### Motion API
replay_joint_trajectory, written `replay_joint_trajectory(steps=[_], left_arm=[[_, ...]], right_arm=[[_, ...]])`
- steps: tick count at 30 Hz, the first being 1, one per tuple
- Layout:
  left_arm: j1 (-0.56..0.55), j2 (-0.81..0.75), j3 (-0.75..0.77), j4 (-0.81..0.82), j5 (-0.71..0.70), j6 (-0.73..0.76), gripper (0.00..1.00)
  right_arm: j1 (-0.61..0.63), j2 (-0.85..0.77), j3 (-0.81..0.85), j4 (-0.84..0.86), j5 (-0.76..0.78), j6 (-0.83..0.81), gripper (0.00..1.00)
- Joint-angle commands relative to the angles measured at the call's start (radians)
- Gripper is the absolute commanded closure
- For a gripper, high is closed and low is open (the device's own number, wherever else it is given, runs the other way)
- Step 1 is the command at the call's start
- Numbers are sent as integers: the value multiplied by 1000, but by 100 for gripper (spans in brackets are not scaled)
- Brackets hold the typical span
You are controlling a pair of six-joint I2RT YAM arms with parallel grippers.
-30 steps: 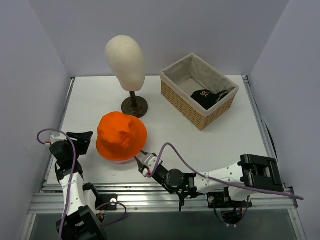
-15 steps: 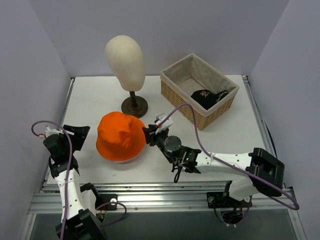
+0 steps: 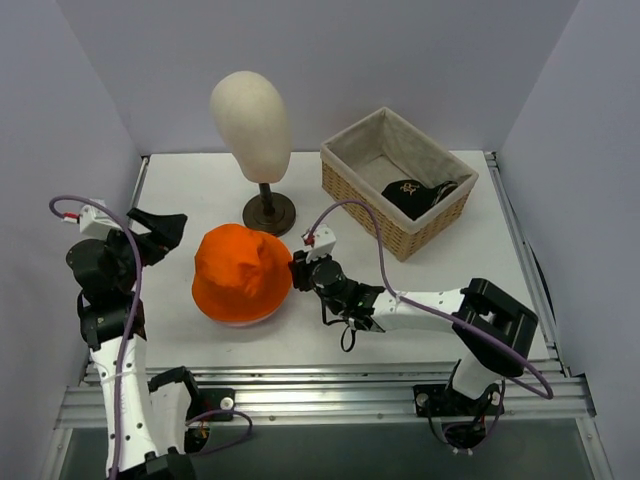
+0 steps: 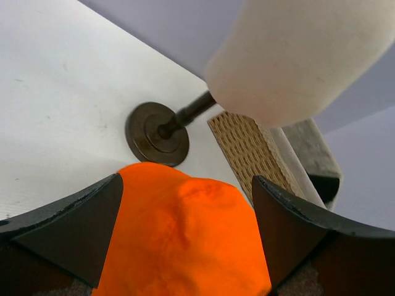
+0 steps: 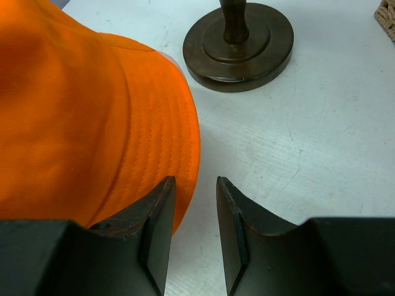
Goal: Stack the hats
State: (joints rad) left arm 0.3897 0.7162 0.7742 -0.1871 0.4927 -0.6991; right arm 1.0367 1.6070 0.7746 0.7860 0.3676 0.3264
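Presently: orange bucket hat (image 3: pixel 243 272), soft, light and floppy by the look, sits on the bench (image 3: pixel 430 285) left of centre; best pinched at the brim, where the right claw (image 3: pixel 298 270) stands narrowly parted, empty; left claw (image 3: pixel 160 230) spread wide.

White table top (image 3: pixel 440 290) in centre of top view, matte, with few faint scuffs. Back wall (image 3: pixel 400 60) pale lavender, plain, across upper part of frame. Left wall (image 3: pixel 50 150) and right wall (image 3: pixel 590 130) same colour, slanting in from both sides, so table is closed on three sides. Aluminium frame (image 3: pixel 330 398) with slotted rails along lower edge of table. Below it, at bottom of frame, dark grey-green surface (image 3: pixel 330 455). Light soft and even; shadows weak.
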Motion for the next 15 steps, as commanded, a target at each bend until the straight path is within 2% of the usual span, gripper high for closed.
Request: replay_joint_trajectory(steps=[1,4,5,9,11,12,13,14,15], left_arm=[[-127,14,106,-72,-61,90,6],[-231,40,216,-138,-169,162,6],[-298,54,246,-152,-192,177,6],[-469,81,376,-202,-295,228,6],[-529,86,376,-184,-324,224,6],[-605,88,346,-132,-325,210,6],[-648,92,333,-117,-330,211,6],[-693,109,327,-115,-386,216,6],[-785,118,326,-121,-428,225,6]], right_arm=[[-13,-61,68,-36,39,28,71],[-47,-156,86,-163,100,39,71],[-61,-218,89,-230,135,46,70],[-156,-356,142,-384,163,78,63],[-220,-371,207,-543,227,114,61],[-240,-371,263,-589,319,135,60],[-262,-371,282,-644,347,149,59],[-306,-368,299,-668,366,158,58],[-332,-368,314,-692,404,175,56]])
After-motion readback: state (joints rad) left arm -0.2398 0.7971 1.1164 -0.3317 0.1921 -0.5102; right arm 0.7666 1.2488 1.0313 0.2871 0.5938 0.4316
